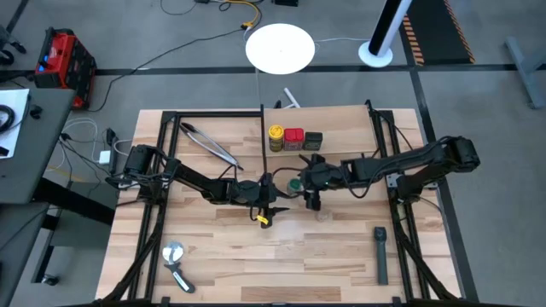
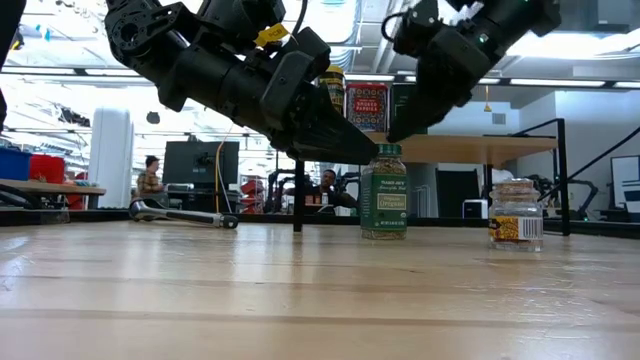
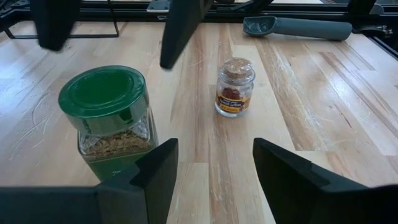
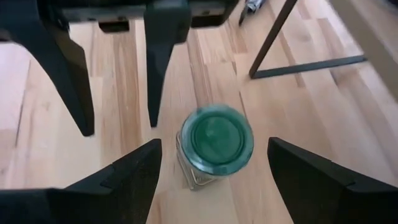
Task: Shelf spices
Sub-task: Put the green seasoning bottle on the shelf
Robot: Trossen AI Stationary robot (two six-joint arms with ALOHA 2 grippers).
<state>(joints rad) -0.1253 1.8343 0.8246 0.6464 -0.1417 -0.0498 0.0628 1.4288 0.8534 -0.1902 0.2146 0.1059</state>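
From above, both arms meet at mid-desk. The right pincer [image 1: 312, 198] hangs over the green-lidded jar [image 1: 296, 181], and the left pincer [image 1: 275, 207] sits just beside it, pointing the opposite way. This view hides how the fingers stand.

The right wrist view settles it for that arm: its fingers [image 4: 134, 174] are spread wide, one to each side of the green-lidded jar [image 4: 216, 142], neither touching it. The left wrist view shows the left fingers [image 3: 158, 171] spread too, with the green jar [image 3: 111, 115] just off to one side and the small clear-tan jar [image 3: 234, 87] farther on, standing alone on the desk [image 3: 323, 106].

The low view shows both jars upright on the desk, the green one [image 2: 384, 192] under the arms and the tan one [image 2: 516, 214] well apart from it.

On the shelf [image 1: 341, 128], the high view shows the yellow jar [image 1: 275, 137], red tin [image 1: 294, 138] and dark grey tin [image 1: 314, 140] in a row.
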